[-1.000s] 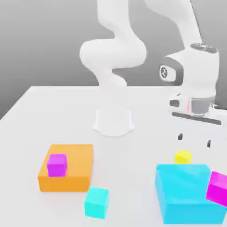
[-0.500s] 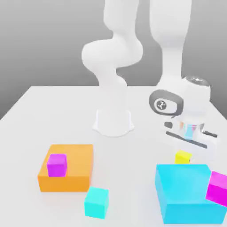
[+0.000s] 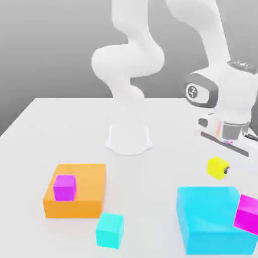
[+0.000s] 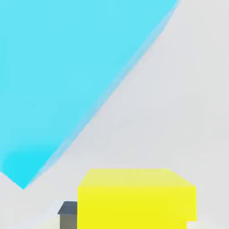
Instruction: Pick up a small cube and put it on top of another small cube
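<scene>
Big cyan block [image 3: 211,216] crowds the hand view's upper left; table [image 3: 166,166] bare elsewhere.

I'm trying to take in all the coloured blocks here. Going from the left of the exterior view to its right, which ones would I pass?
Orange block with the small purple cube on it → small cyan cube → small yellow cube, lifted in the gripper → magenta cube at the right edge.

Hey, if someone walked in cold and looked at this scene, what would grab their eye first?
Probably the small yellow cube, lifted off the table and pinched in the gripper at the exterior view's right. Just below it sits a big cyan block with a magenta cube leaning on its right side. Across the table, a purple cube rests on an orange slab.
</scene>
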`<state>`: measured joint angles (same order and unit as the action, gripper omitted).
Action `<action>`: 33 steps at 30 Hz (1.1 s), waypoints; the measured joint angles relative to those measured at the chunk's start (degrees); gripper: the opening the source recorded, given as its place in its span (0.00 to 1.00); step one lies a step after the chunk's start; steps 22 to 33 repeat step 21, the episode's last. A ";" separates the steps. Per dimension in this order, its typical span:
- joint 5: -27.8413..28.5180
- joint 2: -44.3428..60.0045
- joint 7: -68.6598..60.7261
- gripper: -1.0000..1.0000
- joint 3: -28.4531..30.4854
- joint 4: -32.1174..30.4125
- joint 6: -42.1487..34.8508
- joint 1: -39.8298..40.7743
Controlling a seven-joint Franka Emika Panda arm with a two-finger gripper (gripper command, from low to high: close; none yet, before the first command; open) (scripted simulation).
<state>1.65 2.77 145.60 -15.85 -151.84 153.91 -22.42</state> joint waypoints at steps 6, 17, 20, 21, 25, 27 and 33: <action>0.17 1.80 14.49 0.00 2.51 12.41 -10.60 2.41; 0.59 2.04 17.19 1.00 3.05 14.47 -11.93 2.64; 0.59 2.04 17.19 1.00 3.05 14.47 -11.93 2.64; 0.59 2.04 17.19 1.00 3.05 14.47 -11.93 2.64; 0.59 2.04 17.19 1.00 3.05 14.47 -11.93 2.64; 0.59 2.04 17.19 1.00 3.05 14.47 -11.93 2.64; 0.59 2.04 17.19 1.00 3.05 14.47 -11.93 2.64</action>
